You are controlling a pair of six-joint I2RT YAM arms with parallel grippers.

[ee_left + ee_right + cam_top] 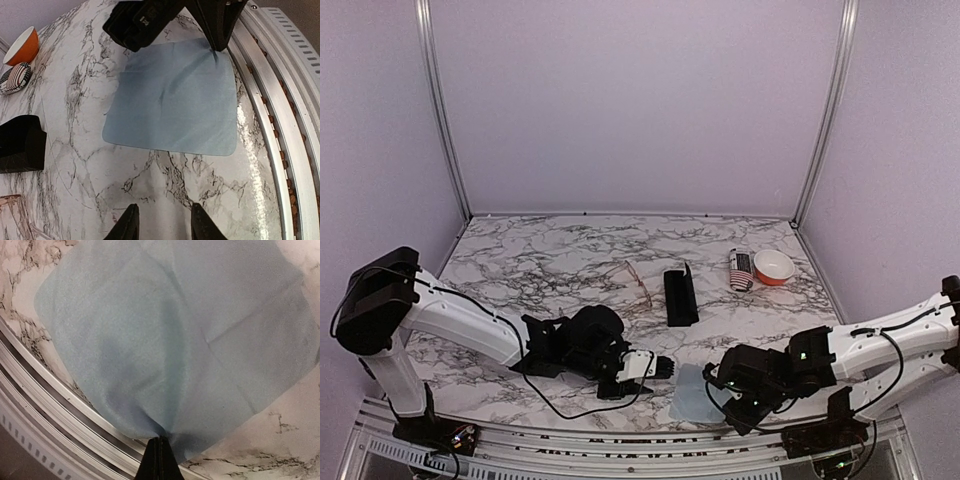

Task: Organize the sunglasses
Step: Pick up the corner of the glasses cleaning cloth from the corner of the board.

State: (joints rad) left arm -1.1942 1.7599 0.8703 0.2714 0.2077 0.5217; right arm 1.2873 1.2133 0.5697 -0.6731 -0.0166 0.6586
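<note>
One cloth (175, 340) corner in right gripper (159, 445), near rail (50, 405)

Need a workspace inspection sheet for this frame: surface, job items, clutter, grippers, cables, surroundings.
Surface: marble-pattern table; no damage seen.
Job's things: wire-framed sunglasses lie just left of the black case; no second pair seen.
Clutter: striped case beside orange bowl, far right; blue cloth at the near edge.
Grippers: left gripper open, empty, facing the cloth; right gripper shut on the cloth's edge.
Cables: black cable loops over the table under the left arm; another runs along the right arm.
Surroundings: plain pale walls; aluminium rail along the near edge.
</note>
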